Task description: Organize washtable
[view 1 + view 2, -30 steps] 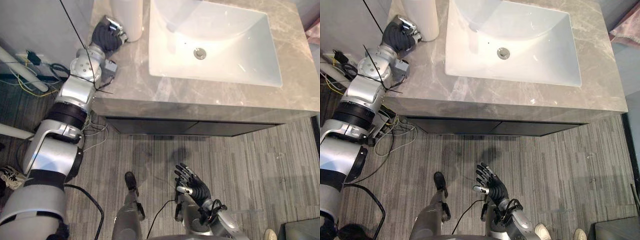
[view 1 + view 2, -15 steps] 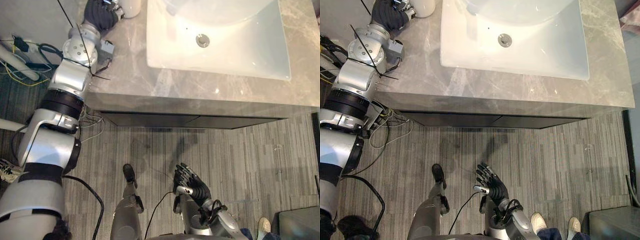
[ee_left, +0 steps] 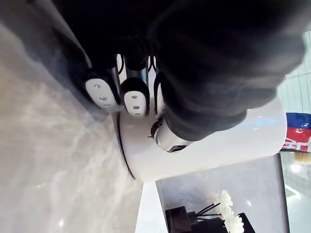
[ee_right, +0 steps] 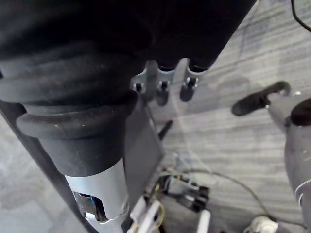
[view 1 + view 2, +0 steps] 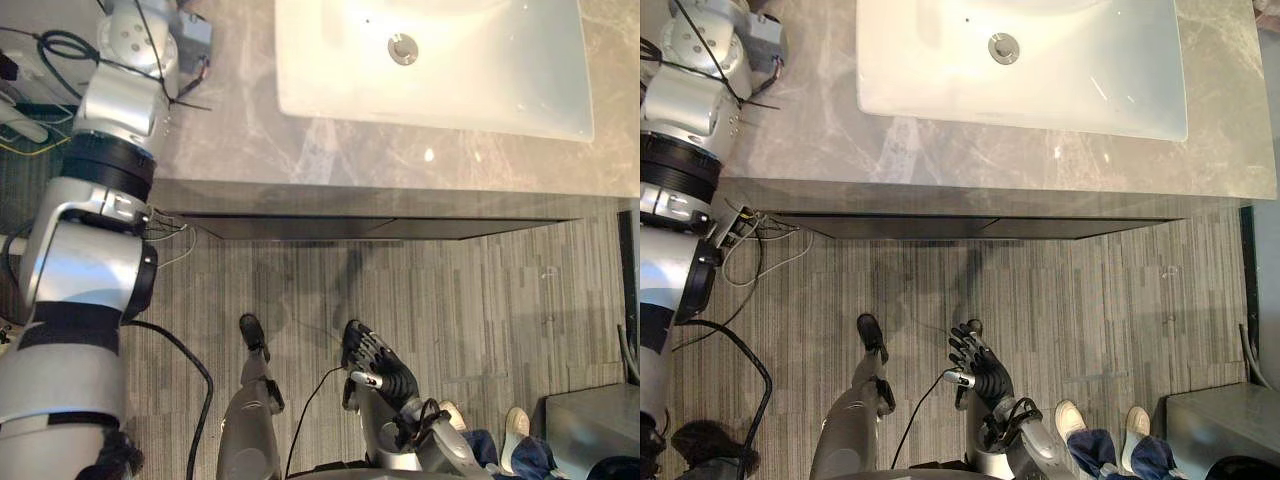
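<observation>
Up at the far left corner of the table (image 5: 300, 150), the left hand (image 3: 136, 95) was on the white canister (image 3: 228, 145). Its fingers (image 3: 102, 90) and thumb were pressed round the side, low near the base. The canister stood upright on the marble, long axis straight up from the table; something red, white and blue showed at its top. Just behind it sat a dark holder (image 3: 182, 219) with reed sticks and white flowers (image 3: 228, 216). Beside them, the white sink (image 5: 500, 75) showed its drain (image 5: 403, 47). Down low, the right hand (image 5: 378, 368) hung over the floor (image 5: 480, 300), fingers spread loose, holding nothing. A person's shoes (image 5: 1070, 418) stood nearby.
</observation>
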`<state>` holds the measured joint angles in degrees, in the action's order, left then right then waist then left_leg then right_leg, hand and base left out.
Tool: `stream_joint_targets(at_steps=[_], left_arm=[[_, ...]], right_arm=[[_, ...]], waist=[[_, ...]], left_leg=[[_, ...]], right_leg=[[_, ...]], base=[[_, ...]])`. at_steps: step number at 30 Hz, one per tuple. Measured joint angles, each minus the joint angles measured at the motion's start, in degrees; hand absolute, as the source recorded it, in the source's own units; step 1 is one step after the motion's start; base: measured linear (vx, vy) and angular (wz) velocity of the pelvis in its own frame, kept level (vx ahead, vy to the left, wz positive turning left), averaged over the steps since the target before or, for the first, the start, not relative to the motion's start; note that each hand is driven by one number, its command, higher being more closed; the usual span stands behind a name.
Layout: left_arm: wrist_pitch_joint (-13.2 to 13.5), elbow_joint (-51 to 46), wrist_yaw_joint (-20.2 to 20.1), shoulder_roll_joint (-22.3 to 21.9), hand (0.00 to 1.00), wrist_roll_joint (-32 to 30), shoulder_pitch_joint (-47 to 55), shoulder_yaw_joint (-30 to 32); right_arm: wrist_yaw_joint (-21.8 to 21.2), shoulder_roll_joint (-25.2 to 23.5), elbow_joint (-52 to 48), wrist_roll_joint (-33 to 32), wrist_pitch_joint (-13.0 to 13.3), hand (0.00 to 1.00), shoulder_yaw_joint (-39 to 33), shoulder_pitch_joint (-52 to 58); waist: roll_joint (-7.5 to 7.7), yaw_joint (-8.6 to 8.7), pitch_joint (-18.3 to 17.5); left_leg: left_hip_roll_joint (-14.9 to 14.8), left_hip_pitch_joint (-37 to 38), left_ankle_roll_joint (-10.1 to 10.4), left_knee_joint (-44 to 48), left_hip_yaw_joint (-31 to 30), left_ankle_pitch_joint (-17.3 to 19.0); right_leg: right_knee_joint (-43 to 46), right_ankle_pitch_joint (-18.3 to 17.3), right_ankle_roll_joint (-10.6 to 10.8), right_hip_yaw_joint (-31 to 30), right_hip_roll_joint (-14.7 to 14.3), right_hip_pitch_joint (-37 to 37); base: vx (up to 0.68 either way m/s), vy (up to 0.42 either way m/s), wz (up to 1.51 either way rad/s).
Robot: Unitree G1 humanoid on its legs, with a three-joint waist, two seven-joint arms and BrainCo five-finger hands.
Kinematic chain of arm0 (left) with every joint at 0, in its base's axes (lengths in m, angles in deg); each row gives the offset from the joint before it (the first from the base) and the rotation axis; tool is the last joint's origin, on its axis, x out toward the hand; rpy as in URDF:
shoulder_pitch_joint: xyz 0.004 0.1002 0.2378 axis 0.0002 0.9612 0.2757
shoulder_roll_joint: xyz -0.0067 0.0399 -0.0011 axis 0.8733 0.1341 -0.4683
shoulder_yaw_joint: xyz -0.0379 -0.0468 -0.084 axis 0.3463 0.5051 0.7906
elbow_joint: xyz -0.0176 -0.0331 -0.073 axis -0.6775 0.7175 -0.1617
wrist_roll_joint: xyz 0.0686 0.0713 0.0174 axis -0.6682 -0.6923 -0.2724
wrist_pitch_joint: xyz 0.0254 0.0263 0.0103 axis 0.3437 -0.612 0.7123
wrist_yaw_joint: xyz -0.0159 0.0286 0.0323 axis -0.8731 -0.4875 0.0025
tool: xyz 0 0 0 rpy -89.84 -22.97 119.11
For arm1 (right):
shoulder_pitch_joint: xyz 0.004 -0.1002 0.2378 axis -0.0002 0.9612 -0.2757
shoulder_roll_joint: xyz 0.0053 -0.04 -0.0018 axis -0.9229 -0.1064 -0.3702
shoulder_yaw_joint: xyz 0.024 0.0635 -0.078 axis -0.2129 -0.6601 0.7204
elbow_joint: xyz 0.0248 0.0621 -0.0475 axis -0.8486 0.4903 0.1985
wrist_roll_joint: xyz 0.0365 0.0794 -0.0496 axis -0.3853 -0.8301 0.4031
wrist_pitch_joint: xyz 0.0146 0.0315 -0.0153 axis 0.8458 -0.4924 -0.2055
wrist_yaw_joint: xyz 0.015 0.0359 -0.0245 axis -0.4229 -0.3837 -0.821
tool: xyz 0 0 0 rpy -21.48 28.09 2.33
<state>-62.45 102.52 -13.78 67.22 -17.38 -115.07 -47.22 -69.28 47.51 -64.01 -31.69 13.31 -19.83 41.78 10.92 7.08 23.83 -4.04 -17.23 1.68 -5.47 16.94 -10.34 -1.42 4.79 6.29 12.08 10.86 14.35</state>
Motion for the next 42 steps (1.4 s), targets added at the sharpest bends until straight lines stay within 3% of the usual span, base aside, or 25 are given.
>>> stream_joint_targets(at_steps=[18, 24, 27, 29, 32, 33, 35, 36, 37, 39, 42], left_arm=[[-0.3, 6.7, 1.2, 0.6, 1.00, 1.1, -5.6, 0.5], [-0.3, 4.8, 1.3, 0.9, 1.00, 1.5, -4.1, 0.9], [0.5, -11.6, 1.2, 0.1, 1.00, 1.6, 10.3, 5.9], [1.6, -22.8, 0.9, -3.6, 1.00, 1.6, 23.2, 8.7], [3.6, -40.0, -1.7, -12.2, 1.00, 4.2, 46.8, 12.4], [3.7, -42.6, -2.1, -13.6, 1.00, 5.0, 51.5, 13.5], [4.7, -52.6, -5.1, -19.1, 1.00, 8.9, 72.5, 17.6], [4.7, -54.2, -5.6, -20.3, 1.00, 9.6, 76.9, 18.2], [4.6, -56.3, -6.8, -22.3, 0.00, 10.3, 85.1, 19.1], [3.5, -59.6, -8.4, -26.4, 0.00, 10.2, 97.6, 21.7], [3.2, -62.1, -10.3, -31.7, 0.00, 10.2, 107.9, 23.0]], right_arm=[[0.1, 0.1, 0.0, 0.0, 0.3, 0.00, -1.3, -0.1], [1.2, 0.0, 0.1, 0.0, 0.6, 0.00, -1.2, -1.5], [1.3, -0.8, 0.1, 0.1, 0.7, 0.00, -1.9, -3.7], [1.5, -1.5, 0.1, 0.1, 0.8, 0.00, -4.7, -3.8], [2.8, -1.5, 0.9, 0.8, 0.9, 0.00, -10.4, -3.9], [3.1, -1.6, 1.1, 0.9, 0.8, 0.00, -11.4, -4.0], [3.8, -1.7, 1.7, 0.9, 0.8, 0.00, -14.9, -3.9], [3.8, -1.6, 2.4, 0.9, 0.8, 0.00, -15.9, -3.8], [3.8, -1.6, 3.3, 0.9, 0.7, 0.00, -17.2, -3.5], [3.7, -2.1, 4.3, 0.9, 0.6, 0.00, -18.9, -3.0], [3.5, -3.2, 4.7, 1.3, 0.5, 0.00, -20.9, -0.1]], waist=[[0.73, 1.42, 0.9], [0.83, 1.43, 1.0], [0.15, 1.01, 0.7], [-1.85, -0.03, -0.2], [-6.80, -2.63, -4.0], [-7.49, -3.05, -4.5], [-9.90, -4.49, -7.2], [-10.34, -5.25, -8.5], [-11.16, -6.12, -10.6], [-11.72, -7.11, -12.9], [-11.99, -8.19, -15.5]], left_leg=[[-0.1, -0.1, 0.0, 0.0, 0.0, 0.0], [-0.1, 0.6, 0.0, 0.0, 0.0, 0.0], [0.0, 3.8, 0.1, 0.0, -2.5, 0.0], [0.2, 5.4, 0.3, 0.0, -4.3, 0.3], [0.9, 6.7, 0.5, 0.0, -8.0, 0.7], [1.1, 7.4, 0.5, 0.0, -8.5, 0.7], [1.3, 10.2, 1.0, 0.0, -10.4, 1.1], [1.2, 10.4, 1.1, -0.1, -10.7, 1.2], [1.2, 11.1, 1.2, -0.1, -11.7, 1.4], [1.2, 12.6, 1.6, -0.3, -13.1, 1.6], [1.4, 13.3, 2.0, -0.4, -15.4, 1.8]], right_leg=[[0.0, 0.1, -0.1, -0.4, -0.1, 0.2], [0.0, 0.2, -0.1, -0.7, -0.1, -0.5], [0.0, 0.1, -0.1, 0.7, 0.0, -4.2], [0.1, -0.4, -0.1, 2.2, 0.1, -6.5], [0.4, -2.4, 0.7, 5.6, 0.6, -10.0], [0.4, -2.7, 1.0, 6.5, 0.6, -11.0], [1.5, -4.9, 1.2, 8.8, 0.9, -14.3], [2.1, -5.5, 1.2, 9.1, 0.9, -14.4], [3.0, -6.8, 0.9, 10.2, 0.9, -15.5], [3.7, -8.2, 1.0, 12.0, 1.0, -17.6], [3.7, -8.8, 1.1, 14.5, 0.9, -19.9]], base=[[0.00, 0.000, -0.01], [0.00, 0.000, 0.00], [0.02, -0.007, 0.08], [0.05, 0.007, 0.34], [0.05, 0.021, 0.55], [0.05, 0.005, 0.57], [0.02, -0.011, 0.45], [0.01, -0.027, 0.39], [0.01, -0.030, 0.36], [-0.01, -0.034, 0.41], [-0.03, -0.025, 0.45]])
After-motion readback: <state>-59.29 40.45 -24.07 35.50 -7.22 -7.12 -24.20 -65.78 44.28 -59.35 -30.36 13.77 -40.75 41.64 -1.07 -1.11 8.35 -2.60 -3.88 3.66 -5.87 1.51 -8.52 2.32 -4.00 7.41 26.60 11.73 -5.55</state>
